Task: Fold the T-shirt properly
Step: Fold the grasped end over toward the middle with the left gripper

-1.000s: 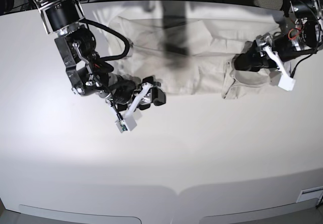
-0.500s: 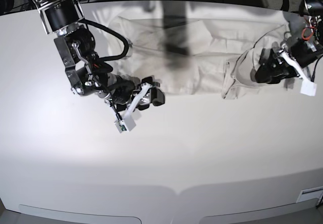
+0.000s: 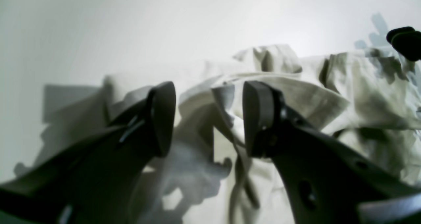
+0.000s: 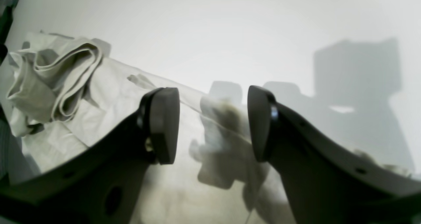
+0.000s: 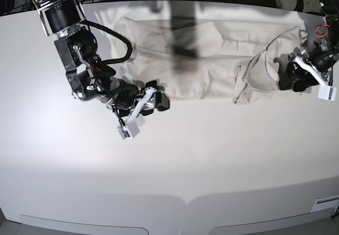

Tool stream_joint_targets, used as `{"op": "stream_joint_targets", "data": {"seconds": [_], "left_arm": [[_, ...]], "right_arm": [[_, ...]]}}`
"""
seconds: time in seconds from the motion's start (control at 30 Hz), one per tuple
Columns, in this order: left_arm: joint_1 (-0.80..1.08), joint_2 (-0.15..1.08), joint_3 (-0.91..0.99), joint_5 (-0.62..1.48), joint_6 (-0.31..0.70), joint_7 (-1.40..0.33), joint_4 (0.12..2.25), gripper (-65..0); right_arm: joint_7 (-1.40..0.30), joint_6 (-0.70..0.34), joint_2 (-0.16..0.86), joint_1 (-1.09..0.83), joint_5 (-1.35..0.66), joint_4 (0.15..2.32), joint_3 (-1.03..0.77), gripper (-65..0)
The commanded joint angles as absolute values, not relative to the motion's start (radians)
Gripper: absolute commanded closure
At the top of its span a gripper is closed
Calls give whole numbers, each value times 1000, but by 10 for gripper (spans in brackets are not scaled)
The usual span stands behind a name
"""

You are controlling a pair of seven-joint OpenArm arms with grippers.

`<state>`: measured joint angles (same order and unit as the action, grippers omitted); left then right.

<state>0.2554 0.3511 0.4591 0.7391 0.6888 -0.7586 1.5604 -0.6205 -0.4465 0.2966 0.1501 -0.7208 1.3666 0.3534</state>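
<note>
Moved: left gripper (image 5: 288, 76) has drawn back toward the table's side edge; a second ago it was over the bunched fold, now it sits just outside it. Right gripper (image 5: 154, 98) has shifted only slightly along the near hem.
Left jaws: apart, nothing between them in the left wrist view; the rumpled fold lies just ahead of and beyond the tips (image 3: 210, 115).
Right jaws: apart and empty (image 4: 213, 122); flat cloth lies beneath and ahead of them, and a thick roll of cloth sits well off to one side of the tips.
T-shirt (image 5: 201, 55): spread lengthwise across the far part of the table (image 5: 175, 166), mostly flat, with one end turned over into a loose, creased flap just in front of the left jaws.
Done so far: by my reading, one end has been brought inward as a first fold, though it lies puckered, not crisp.
Left to do: the other end, near the right jaws, looks unfolded; the flap wants smoothing, and further folds are needed before the shirt is a neat packet. Early in the job, I judge.
Next move calls for: a fresh pinch on a hem or corner; which one I cannot tell.
</note>
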Motion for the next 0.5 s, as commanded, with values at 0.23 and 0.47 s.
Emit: {"op": "stream_joint_targets", "data": {"seconds": [0.23, 0.47], "left_arm": [[252, 254, 467, 599, 698, -719, 1576, -304], [252, 223, 467, 577, 698, -706, 1576, 0]], "right_arm": [[-603, -456, 299, 172, -737, 1381, 348, -332], [-603, -456, 299, 172, -736, 1381, 348, -332]]}}
